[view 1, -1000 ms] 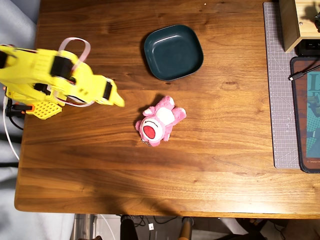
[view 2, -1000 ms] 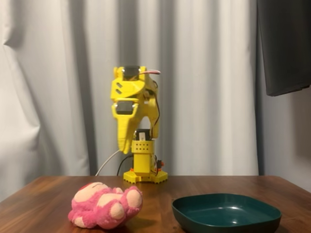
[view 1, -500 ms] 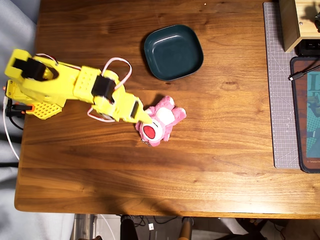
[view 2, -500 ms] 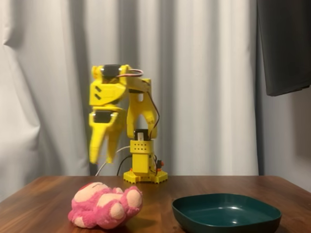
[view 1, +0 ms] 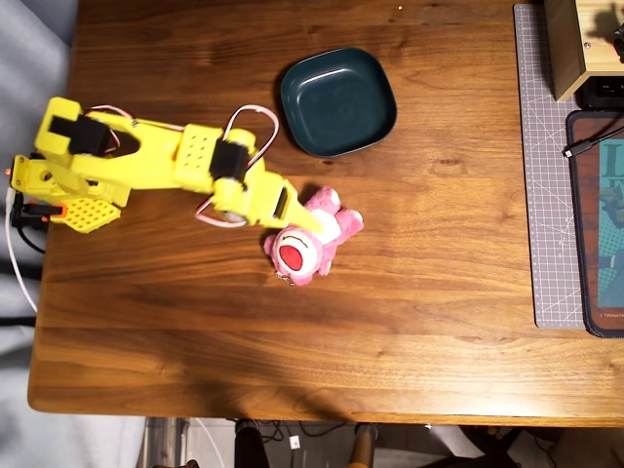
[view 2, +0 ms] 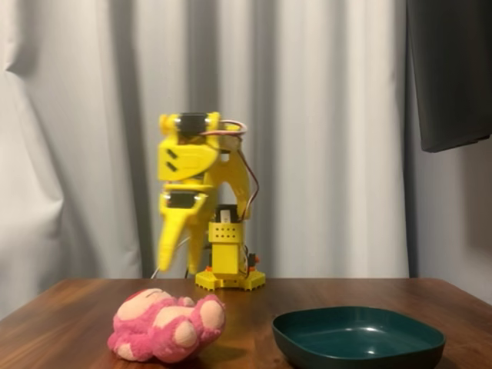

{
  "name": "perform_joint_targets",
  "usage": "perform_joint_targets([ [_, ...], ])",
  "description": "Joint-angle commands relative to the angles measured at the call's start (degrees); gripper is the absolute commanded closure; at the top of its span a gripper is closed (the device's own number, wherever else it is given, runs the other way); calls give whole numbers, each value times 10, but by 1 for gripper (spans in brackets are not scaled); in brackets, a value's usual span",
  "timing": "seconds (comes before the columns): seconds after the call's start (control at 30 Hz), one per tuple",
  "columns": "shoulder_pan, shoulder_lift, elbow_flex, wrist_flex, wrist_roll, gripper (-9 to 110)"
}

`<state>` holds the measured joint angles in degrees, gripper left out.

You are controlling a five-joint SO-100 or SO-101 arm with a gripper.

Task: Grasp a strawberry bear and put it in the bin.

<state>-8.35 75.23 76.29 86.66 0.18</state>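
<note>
The strawberry bear (view 1: 312,241) is a pink plush lying on its back in the middle of the wooden table, red nose up; in the fixed view the strawberry bear (view 2: 165,326) lies at the front left. The bin (view 1: 338,101) is a dark teal dish above and to the right of it, apart from it; the fixed view shows the bin (view 2: 358,336) at the front right. My yellow gripper (view 1: 304,222) hangs over the bear's upper left side. In the fixed view the gripper (view 2: 177,264) points down, blurred, well above the table, fingers slightly parted and holding nothing.
The arm's base (view 1: 60,202) stands at the table's left edge. A tan wooden box (view 1: 575,44), a grey cutting mat (view 1: 546,166) and a dark pad (view 1: 600,224) with a cable (view 1: 587,144) line the right side. White curtains hang behind the arm.
The arm has stretched out from its folded pose near the base towards the right, and the gripper now reaches over the bear. Bear and bin have not moved.
</note>
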Motion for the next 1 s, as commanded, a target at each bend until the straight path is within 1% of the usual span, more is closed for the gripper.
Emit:
perform_joint_targets([
  [0.0, 43, 9, 4, 4, 33, 60],
  [0.23, 41, -47, -97, 8, 64, 59],
  [0.37, 20, -88, -133, 8, 68, 57],
  [0.7, -35, -217, -262, 16, 68, 57],
  [0.97, -47, -243, -282, 22, 66, 57],
])
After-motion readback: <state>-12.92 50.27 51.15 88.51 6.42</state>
